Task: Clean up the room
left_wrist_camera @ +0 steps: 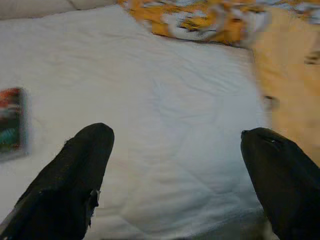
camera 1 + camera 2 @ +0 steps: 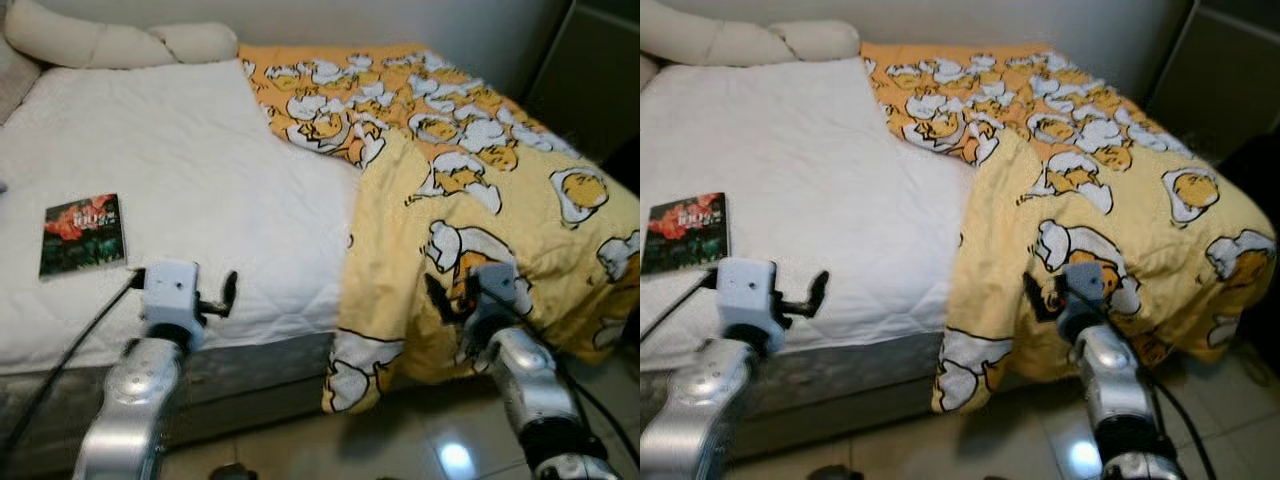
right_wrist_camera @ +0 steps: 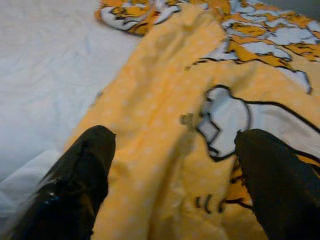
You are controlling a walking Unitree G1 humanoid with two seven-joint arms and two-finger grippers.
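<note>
A yellow blanket [image 2: 480, 170] printed with white and orange egg cartoons lies bunched over the right half of the bed, its folded edge hanging off the near side. The left half shows the bare white mattress cover [image 2: 200, 170]. A book [image 2: 83, 233] with a red and green cover lies flat near the bed's left front. My left gripper [image 2: 218, 293] is open just before the bed's front edge, over the white cover [image 1: 175, 100]. Open as well, my right gripper [image 2: 458, 295] hovers at the hanging blanket [image 3: 165, 125], with nothing between its fingers.
Cream pillows [image 2: 120, 40] lie along the head of the bed at the far left. A dark cabinet [image 2: 600, 70] stands beyond the bed's right side. Glossy floor tiles [image 2: 400, 440] run along the near side of the bed.
</note>
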